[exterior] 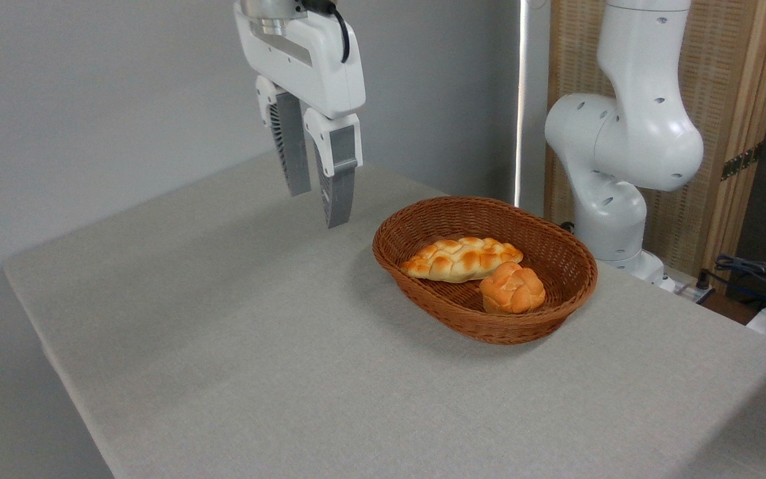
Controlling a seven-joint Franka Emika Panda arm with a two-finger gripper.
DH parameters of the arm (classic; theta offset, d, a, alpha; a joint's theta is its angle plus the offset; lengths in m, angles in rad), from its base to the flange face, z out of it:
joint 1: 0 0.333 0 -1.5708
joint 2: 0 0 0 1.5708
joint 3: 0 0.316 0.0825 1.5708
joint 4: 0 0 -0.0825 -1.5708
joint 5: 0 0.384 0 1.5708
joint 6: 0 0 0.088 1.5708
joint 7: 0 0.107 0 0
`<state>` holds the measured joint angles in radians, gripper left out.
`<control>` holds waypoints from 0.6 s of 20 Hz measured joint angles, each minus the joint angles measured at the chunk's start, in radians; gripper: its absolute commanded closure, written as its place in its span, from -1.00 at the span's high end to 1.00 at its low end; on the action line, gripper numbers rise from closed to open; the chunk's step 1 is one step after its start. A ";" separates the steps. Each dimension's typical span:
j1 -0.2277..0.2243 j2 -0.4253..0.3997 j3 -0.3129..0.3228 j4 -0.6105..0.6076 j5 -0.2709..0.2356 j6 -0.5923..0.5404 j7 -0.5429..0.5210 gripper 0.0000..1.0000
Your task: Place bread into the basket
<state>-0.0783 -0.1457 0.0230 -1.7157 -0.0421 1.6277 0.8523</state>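
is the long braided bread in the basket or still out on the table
In the basket. The braided bread lies inside the basket beside a round bun; the gripper hangs empty to the left.

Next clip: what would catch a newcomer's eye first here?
The brown wicker basket right of centre on the grey table, with the long braided bread and a round orange bun lying in it. Then the tool, empty and fully open, hanging above the table left of the basket.

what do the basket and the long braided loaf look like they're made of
The basket looks like woven brown wicker or rattan, matte, with a visible weave and braided rim. The braided loaf lying inside it looks baked, pale yellow with toasted orange-brown bumps and a slight sheen; real bread or a foam or plastic replica cannot be told.
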 measured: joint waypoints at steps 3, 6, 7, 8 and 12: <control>0.033 0.043 0.000 0.065 0.000 -0.001 0.000 1.00; 0.037 0.082 -0.002 0.106 0.000 -0.001 -0.035 1.00; 0.041 0.090 -0.003 0.114 0.000 -0.001 -0.059 1.00; 0.045 0.095 -0.004 0.120 0.000 -0.003 -0.076 1.00; 0.054 0.103 -0.005 0.127 0.000 -0.007 -0.086 1.00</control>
<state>-0.0244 -0.0423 0.0184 -1.5885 -0.0417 1.6204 0.7661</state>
